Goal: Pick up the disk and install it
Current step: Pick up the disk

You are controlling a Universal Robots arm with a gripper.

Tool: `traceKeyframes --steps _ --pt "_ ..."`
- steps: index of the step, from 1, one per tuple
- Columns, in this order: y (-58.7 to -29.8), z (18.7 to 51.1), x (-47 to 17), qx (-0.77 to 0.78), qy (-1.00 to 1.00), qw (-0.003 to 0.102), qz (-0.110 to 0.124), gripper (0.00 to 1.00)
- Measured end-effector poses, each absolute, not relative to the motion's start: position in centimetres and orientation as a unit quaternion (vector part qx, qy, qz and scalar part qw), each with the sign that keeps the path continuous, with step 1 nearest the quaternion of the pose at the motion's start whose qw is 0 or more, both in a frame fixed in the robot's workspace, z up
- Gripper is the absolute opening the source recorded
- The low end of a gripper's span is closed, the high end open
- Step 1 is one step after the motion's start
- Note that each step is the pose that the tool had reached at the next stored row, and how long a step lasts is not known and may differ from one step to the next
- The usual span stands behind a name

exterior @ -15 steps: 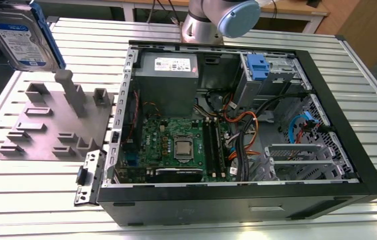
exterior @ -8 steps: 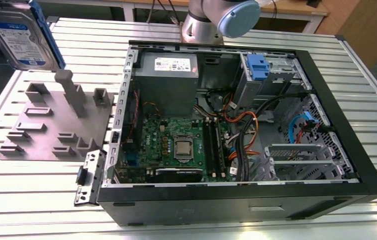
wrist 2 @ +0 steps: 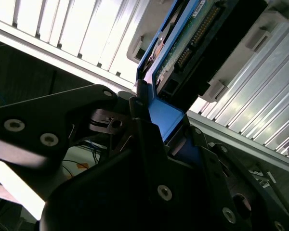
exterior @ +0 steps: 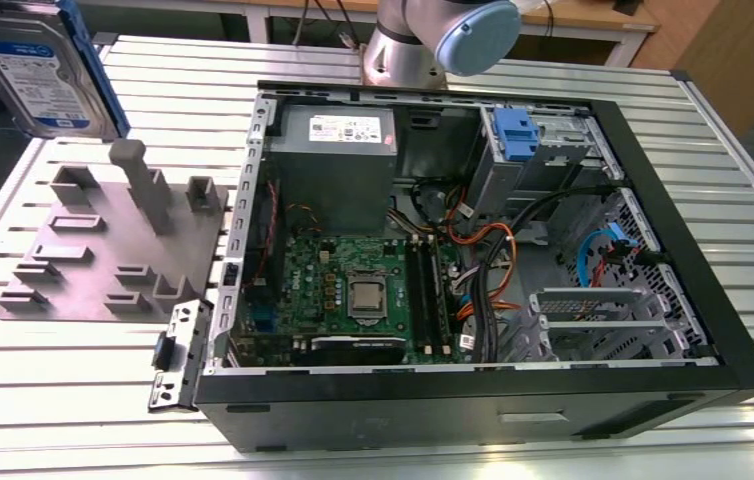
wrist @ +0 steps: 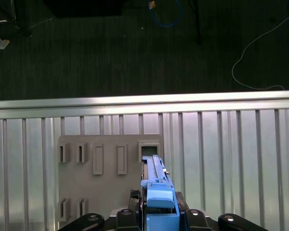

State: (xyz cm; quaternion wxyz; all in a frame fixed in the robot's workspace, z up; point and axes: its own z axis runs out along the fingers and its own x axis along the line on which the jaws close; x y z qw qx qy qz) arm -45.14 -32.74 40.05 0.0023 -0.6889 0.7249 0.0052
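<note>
Pinching the disk [wrist 2: 192, 43] by its blue end rail, the gripper [wrist 2: 166, 118] has its black fingers [wrist 2: 139, 103] pressed against either side of the plastic, as I see it in the second wrist view. In the first wrist view the gripper [wrist: 161, 211] grips that same blue rail, and the disk [wrist: 156, 178] runs edge-on away from the claw, over one slot of the grey fixture plate [wrist: 106, 163]. I cannot tell from there whether the disk touches the plate.

On my exterior feed the disk [exterior: 44, 65] sits in the upper left of the frame, standing nearly upright in the air with its white-and-blue label facing the camera, above the far end of the fixture plate [exterior: 97, 250] and apart from it. The plate lies on the slatted metal table [exterior: 84, 420], just beside the open computer case [exterior: 484, 390]. Inside the case I see the grey power-supply box [exterior: 334, 150], the green motherboard [exterior: 350, 290] and a small blue latch piece [exterior: 516, 135]. The arm's base joint [exterior: 431, 40] stands behind the case at the top centre.
</note>
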Motion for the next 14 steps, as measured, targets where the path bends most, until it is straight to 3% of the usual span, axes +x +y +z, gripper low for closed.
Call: traceKeyframes --steps 14 --pt "-32.74 40.57 -45.14 -0.689 0.725 0.002 0.005 0.36"
